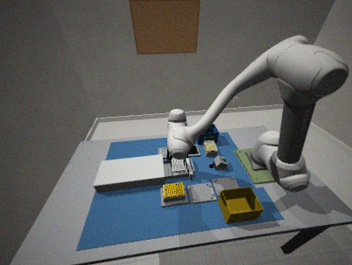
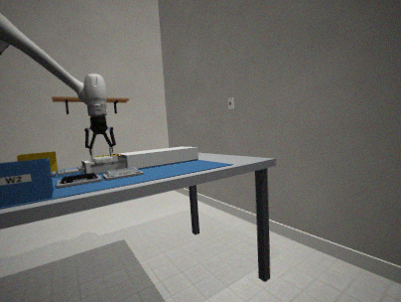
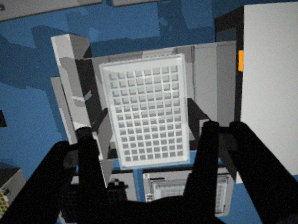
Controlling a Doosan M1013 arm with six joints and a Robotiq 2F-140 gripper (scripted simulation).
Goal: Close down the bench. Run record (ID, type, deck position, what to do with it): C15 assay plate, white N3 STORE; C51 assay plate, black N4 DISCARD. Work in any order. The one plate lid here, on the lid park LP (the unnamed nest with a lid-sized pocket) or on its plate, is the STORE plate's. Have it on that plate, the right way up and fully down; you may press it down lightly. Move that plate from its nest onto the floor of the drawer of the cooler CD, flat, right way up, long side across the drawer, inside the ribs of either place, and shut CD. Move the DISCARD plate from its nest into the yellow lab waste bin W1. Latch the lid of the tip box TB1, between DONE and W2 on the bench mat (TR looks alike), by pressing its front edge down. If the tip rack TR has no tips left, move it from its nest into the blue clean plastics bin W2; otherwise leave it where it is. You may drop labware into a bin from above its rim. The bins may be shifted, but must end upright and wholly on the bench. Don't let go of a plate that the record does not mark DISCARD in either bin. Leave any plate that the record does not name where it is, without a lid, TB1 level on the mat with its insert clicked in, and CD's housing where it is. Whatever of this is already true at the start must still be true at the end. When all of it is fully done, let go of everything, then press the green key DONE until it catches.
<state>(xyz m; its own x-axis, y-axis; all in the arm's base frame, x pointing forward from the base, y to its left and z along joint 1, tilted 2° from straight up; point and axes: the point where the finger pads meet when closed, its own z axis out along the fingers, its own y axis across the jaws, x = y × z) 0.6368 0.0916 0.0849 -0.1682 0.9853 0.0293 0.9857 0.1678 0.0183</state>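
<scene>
While the white six-joint arm (image 1: 244, 83) is stretched across the bench from its green base plate (image 1: 242, 153), the black two-finger gripper (image 3: 145, 145) is held point-down over the open drawer (image 3: 210, 75) of the long white cooler housing (image 1: 128, 171). A white assay plate (image 3: 147, 110) with a grid of square wells is clamped between the fingers, which are closed on its long sides. In the wrist view the plate is seen above the grey drawer floor, framed by the drawer's walls, beside the white cooler front with its orange mark (image 3: 240, 60); whether it is touching the floor cannot be told. In the exterior view the gripper is seen low over the blue bench mat (image 2: 164, 171), just beside the cooler's end. Elsewhere on the mat are found a yellow tip rack (image 1: 173, 190), two bare grey nests (image 1: 201, 192), an open yellow waste bin (image 1: 240, 204) and a dark blue bin (image 1: 213, 131) behind the arm.
</scene>
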